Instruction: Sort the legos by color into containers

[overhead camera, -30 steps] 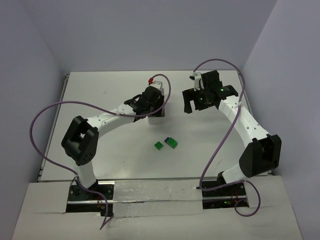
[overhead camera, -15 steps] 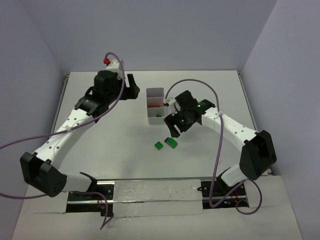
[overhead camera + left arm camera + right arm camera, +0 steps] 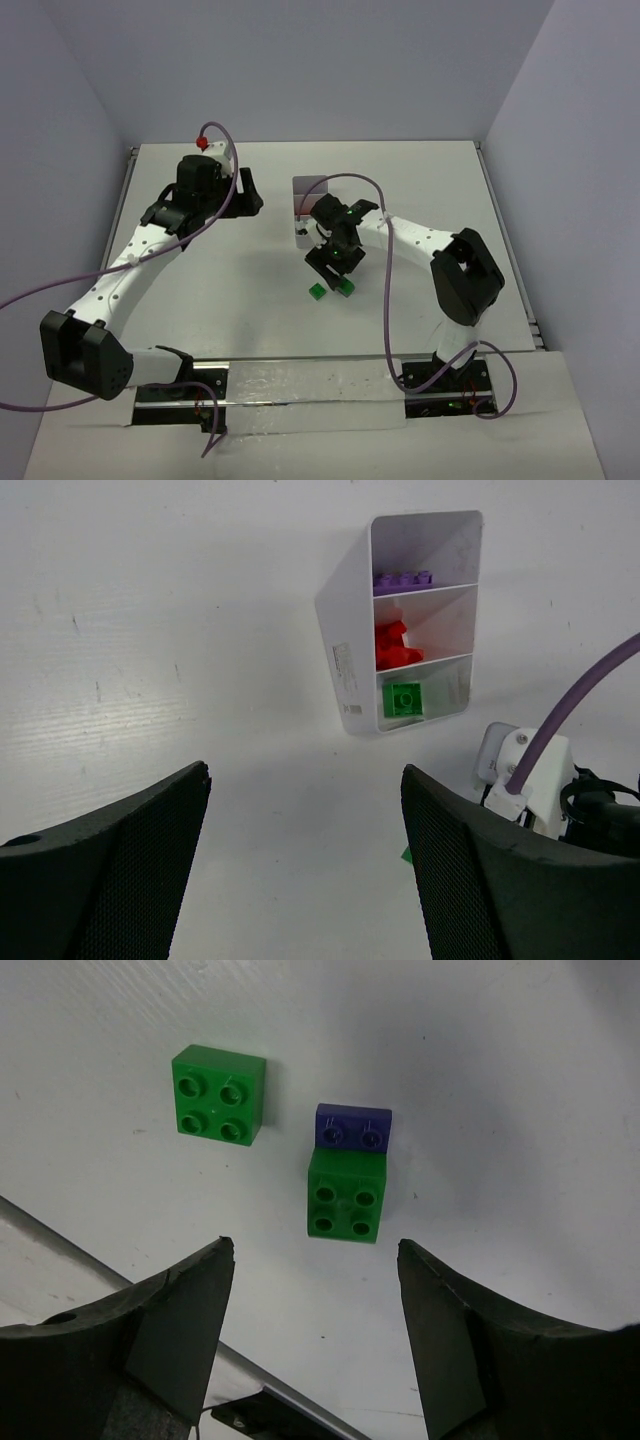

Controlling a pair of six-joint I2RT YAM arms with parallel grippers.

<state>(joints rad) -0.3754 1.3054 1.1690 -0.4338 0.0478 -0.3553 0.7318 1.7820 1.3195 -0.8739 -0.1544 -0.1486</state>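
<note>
From above, your white tray (image 3: 311,188) sits on the tabletop (image 3: 430,190), with the right claw (image 3: 335,268) near it. Left wrist: left claw (image 3: 305,775) wide and empty; the tray's compartments hold a purple brick (image 3: 403,579), red bricks (image 3: 395,645) and a green brick (image 3: 403,698). Right wrist: right claw wide above two loose green bricks (image 3: 220,1095), a dark blue brick (image 3: 353,1127) touching one.

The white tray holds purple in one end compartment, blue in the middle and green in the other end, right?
No. The middle compartment of the white tray holds red bricks, not blue, as the left wrist view shows. A purple brick and a green brick sit in the end compartments.
</note>
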